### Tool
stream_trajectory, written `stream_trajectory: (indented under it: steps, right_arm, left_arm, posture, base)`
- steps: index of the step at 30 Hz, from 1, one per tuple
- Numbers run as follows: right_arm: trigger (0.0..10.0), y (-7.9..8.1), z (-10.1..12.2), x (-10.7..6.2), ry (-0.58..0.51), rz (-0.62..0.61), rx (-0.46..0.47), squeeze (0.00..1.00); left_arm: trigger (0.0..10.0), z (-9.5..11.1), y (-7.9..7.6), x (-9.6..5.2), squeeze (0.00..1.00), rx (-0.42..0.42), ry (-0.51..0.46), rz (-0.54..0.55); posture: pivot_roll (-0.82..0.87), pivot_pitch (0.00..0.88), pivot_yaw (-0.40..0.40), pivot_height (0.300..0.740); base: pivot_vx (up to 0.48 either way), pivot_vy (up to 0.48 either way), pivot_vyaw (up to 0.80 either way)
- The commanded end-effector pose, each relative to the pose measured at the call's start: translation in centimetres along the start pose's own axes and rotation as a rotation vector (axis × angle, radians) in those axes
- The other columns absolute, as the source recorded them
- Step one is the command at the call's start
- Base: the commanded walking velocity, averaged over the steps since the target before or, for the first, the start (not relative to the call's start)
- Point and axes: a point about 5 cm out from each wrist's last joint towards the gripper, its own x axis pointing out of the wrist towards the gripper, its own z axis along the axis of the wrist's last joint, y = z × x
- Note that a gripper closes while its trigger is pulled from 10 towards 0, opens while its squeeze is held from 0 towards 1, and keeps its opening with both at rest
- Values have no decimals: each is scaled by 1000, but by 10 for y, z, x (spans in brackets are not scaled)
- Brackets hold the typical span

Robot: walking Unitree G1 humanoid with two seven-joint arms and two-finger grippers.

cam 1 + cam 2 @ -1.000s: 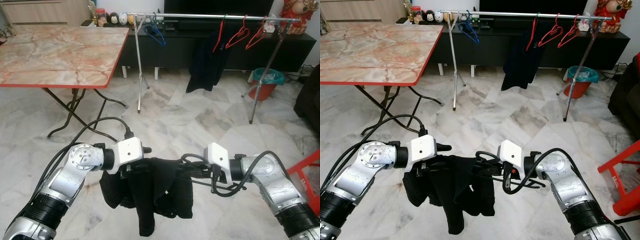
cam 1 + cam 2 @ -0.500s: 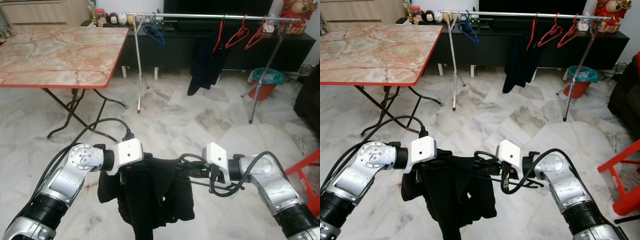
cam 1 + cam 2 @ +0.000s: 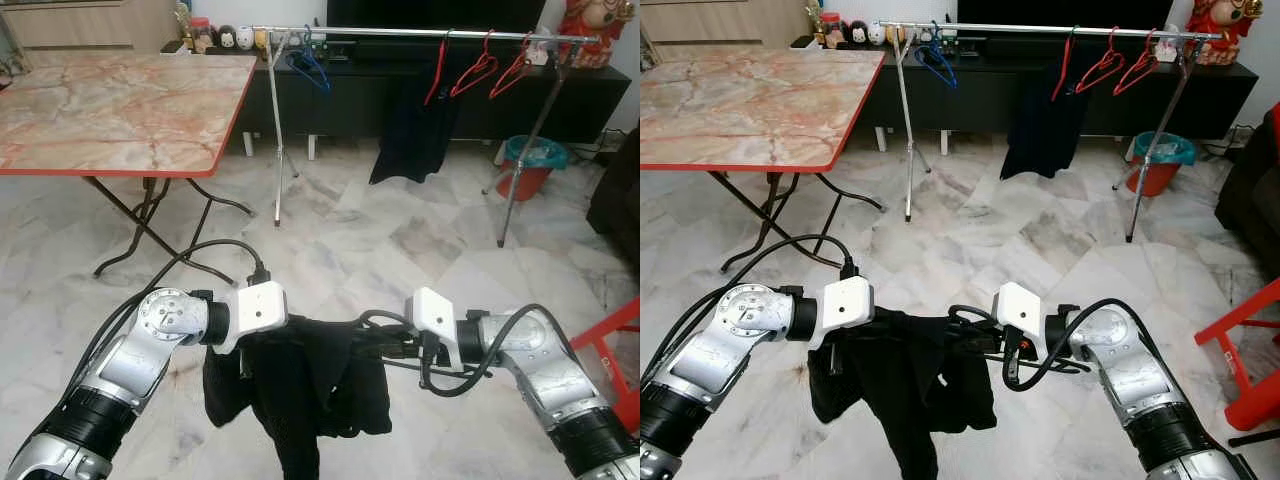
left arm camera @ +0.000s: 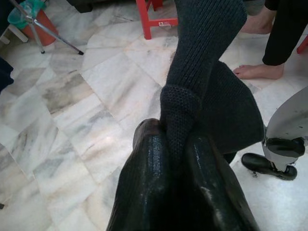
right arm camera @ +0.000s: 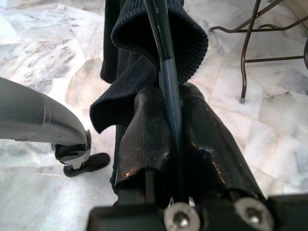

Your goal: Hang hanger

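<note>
Hanging between the two arms low in front of the robot, a dark knitted garment (image 3: 305, 395) droops toward the marble floor (image 3: 380, 230). The left gripper (image 4: 177, 159) has its two black fingers (image 4: 149, 163) pressed together on a fold of the knit. The right gripper (image 5: 169, 120) has its fingers (image 5: 147, 134) closed on a thin dark hanger (image 5: 166, 72) rod that runs out through the garment's ribbed opening. Across the room a clothes rail (image 3: 420, 33) stands on thin metal legs, well apart from the grippers; it carries a blue hanger (image 3: 310, 68) near its left end, a dark garment on a red hanger (image 3: 420, 125), and two more red hangers (image 3: 495, 72) toward its right end. A marble-topped folding table (image 3: 120, 100) with a red edge stands on the robot's left. A person's bare foot (image 4: 257, 71) shows on the floor in the left wrist view
</note>
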Motion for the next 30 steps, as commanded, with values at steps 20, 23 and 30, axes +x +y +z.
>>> stream_trajectory:
  steps: [20, 23, 30]
  right_arm:
    - [10000, 2, 6, -3, 9, 77, -61, 1000]
    - [10000, 2, 7, -9, 23, 76, -70, 1000]
    - [10000, -4, 0, -27, 126, 27, -116, 0]
  left_arm:
    - [0, 4, 3, 1, 0, -4, -29, 15]
    - [0, 3, 4, 1, 0, -8, -29, 19]
    - [0, 2, 7, 1, 0, -8, -27, 21]
  posture:
    - [65, 0, 18, 740]
    - [58, 0, 21, 740]
    - [47, 0, 28, 740]
  base:
    - [0, 0, 0]
    - [0, 0, 0]
    - [0, 0, 0]
